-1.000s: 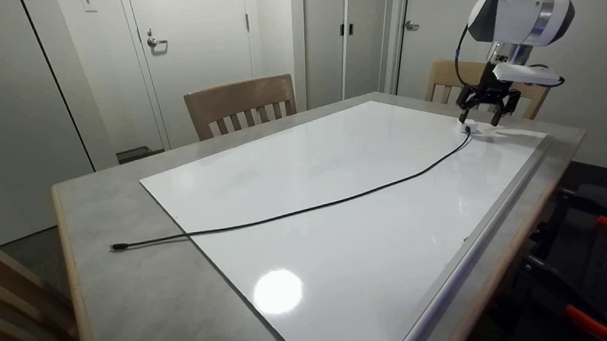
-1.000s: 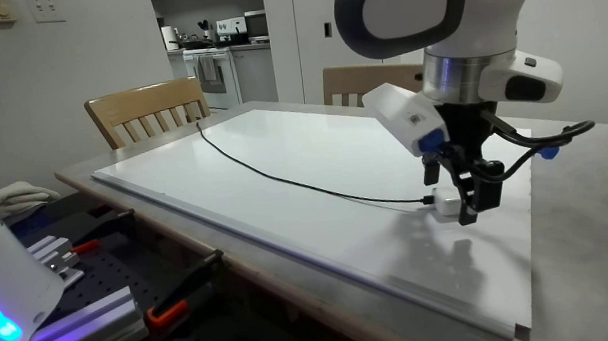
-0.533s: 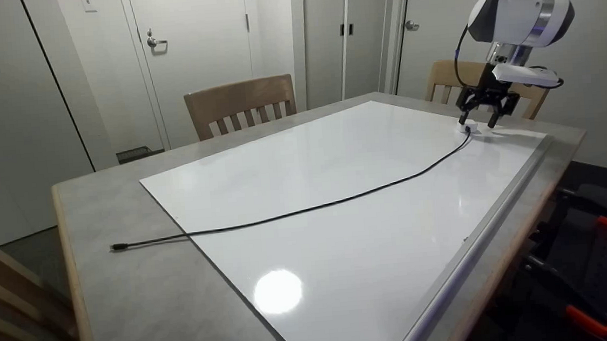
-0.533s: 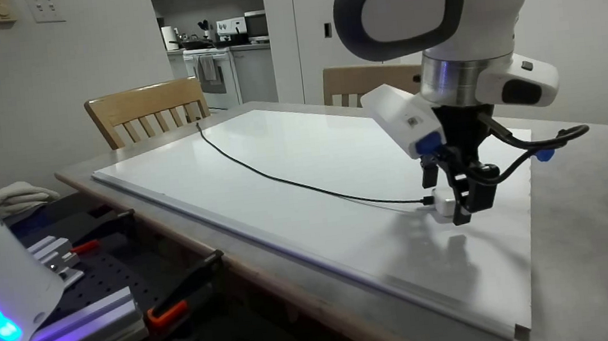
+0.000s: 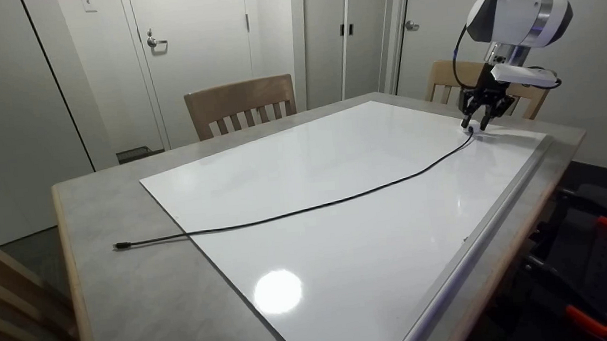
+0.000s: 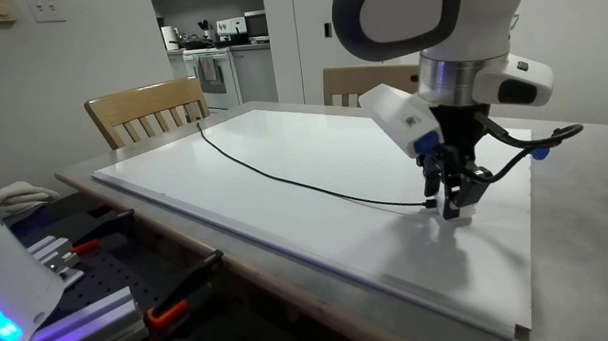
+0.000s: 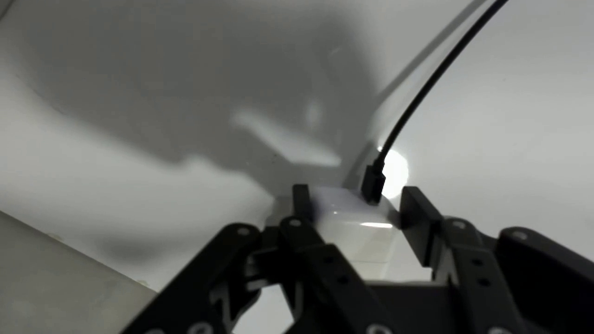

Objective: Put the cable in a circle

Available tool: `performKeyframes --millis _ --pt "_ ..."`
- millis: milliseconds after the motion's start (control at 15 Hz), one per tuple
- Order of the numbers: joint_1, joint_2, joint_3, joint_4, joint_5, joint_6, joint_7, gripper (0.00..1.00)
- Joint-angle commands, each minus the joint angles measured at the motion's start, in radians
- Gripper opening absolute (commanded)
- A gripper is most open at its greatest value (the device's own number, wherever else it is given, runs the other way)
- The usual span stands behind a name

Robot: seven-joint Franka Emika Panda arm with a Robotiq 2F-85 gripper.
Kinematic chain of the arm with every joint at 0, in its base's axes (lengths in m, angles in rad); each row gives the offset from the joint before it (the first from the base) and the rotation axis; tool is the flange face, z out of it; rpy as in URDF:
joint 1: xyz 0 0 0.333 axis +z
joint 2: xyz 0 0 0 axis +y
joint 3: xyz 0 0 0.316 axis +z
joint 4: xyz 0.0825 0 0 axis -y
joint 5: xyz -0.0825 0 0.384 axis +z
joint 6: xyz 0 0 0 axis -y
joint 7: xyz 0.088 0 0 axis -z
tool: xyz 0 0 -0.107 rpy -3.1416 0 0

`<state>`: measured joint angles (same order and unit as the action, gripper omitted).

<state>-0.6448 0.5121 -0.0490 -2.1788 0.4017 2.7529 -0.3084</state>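
A desk (image 5: 130, 309) carries a white board (image 5: 343, 265), presumably for smooth looping. Across it sprawls the cable (image 5: 333, 203) in one shallow bend, its far end (image 5: 122, 245) beyond the board (no circle yet). The claw (image 7: 355, 204), fairly narrow, straddles the white adapter (image 7: 355, 234), likely an easier hold than bare cable; whether it pinches, I cannot tell. The plug (image 7: 372, 183) seated there should tow the rest.

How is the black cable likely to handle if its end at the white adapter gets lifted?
Probably floppy: the black cable is thin and lies in a loose curve. It may slide fairly easily, since most of it rests on the glossy whiteboard. The white adapter would likely come up too, as the cable's plug appears seated in it.
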Motion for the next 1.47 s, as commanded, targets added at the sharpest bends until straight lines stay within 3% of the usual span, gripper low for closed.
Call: performKeyframes --millis 0,667,1400 --pt "-0.026 -0.007 0.025 -0.016 0.008 0.018 -0.046 0.26" --pt "-0.013 -0.01 0.044 0.001 -0.053 -0.006 -0.165 0.26" --pt "0.028 0.007 0.089 0.089 -0.218 -0.053 -0.271 0.26"
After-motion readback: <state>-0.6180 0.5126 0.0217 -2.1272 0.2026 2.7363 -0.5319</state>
